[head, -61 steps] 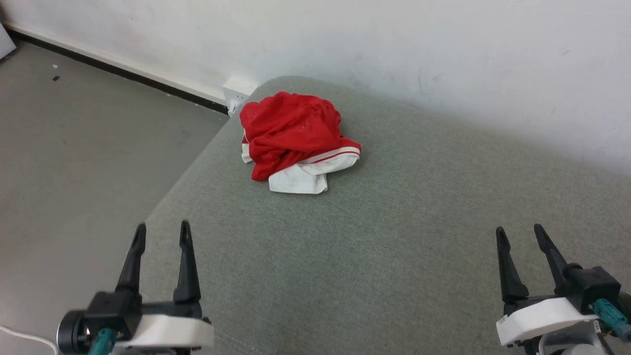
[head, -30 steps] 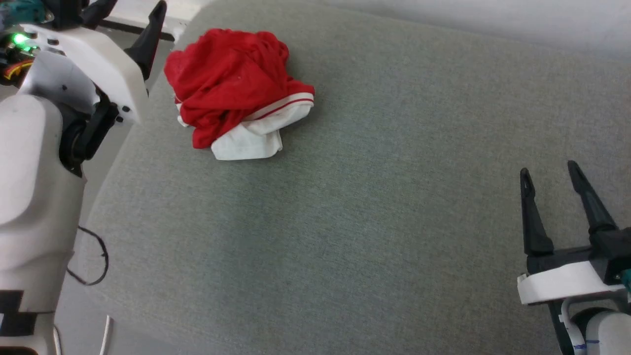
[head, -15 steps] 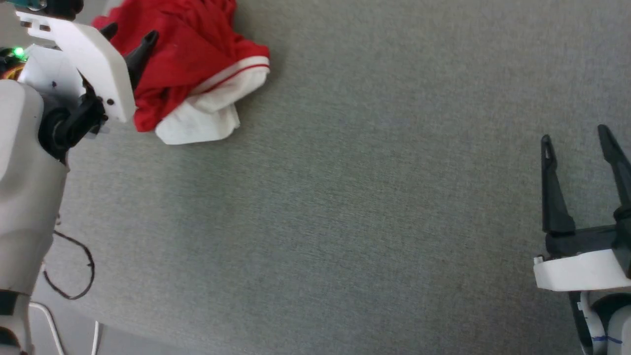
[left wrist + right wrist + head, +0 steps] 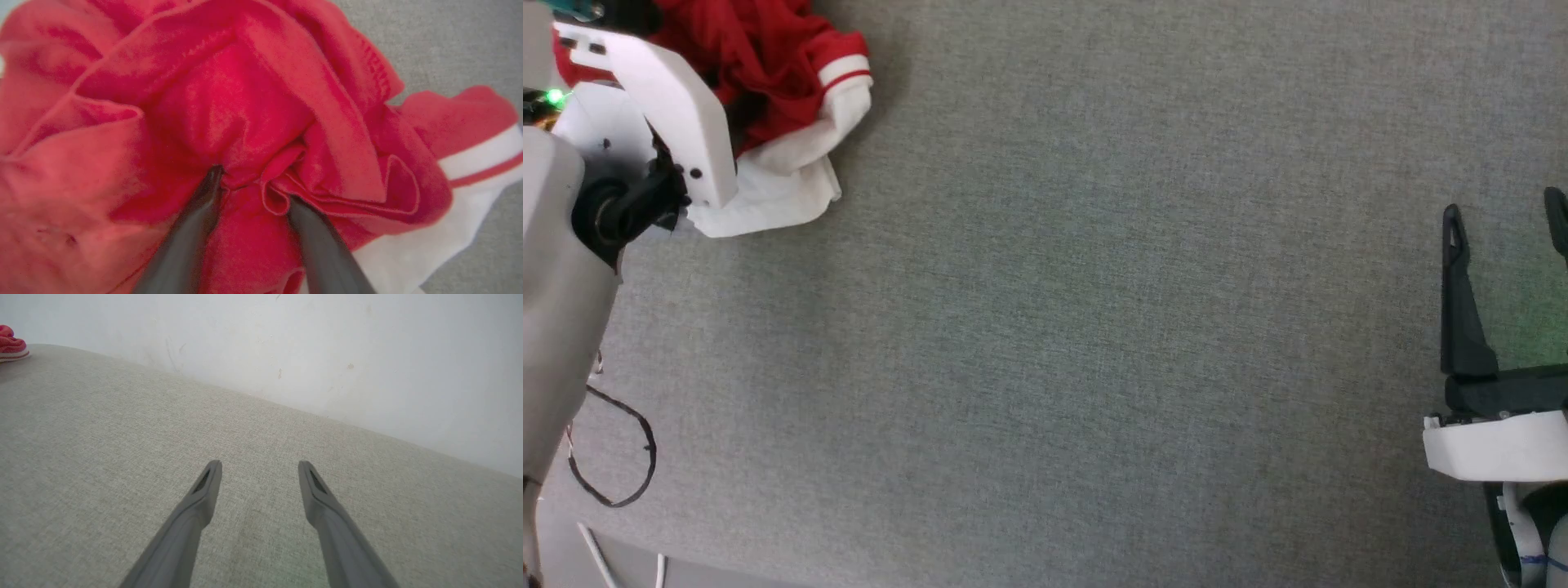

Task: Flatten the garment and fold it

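The garment (image 4: 792,57) lies crumpled at the top left of the head view, red cloth above a white sleeve with red-striped trim. The letters and number are hidden in the folds. My left arm's white wrist plate (image 4: 662,90) covers part of it. In the left wrist view, my left gripper (image 4: 253,185) is closing, with both fingertips pressed into the red folds (image 4: 229,106) and a ridge of cloth between them. My right gripper (image 4: 1503,204) is open and empty over bare cushion at the far right. The right wrist view shows that gripper (image 4: 259,463) too, with a bit of the garment (image 4: 10,343) far to its left.
A wide grey-green cushion (image 4: 1094,327) carries everything. A white wall (image 4: 327,355) rises behind it. A black cable loop (image 4: 613,465) hangs beside my left arm at the cushion's lower left edge.
The head camera has tilted down, shifting the whole picture. My left arm moved from the lower left to the garment, and its fingers have sunk into the red cloth. The right gripper stays open.
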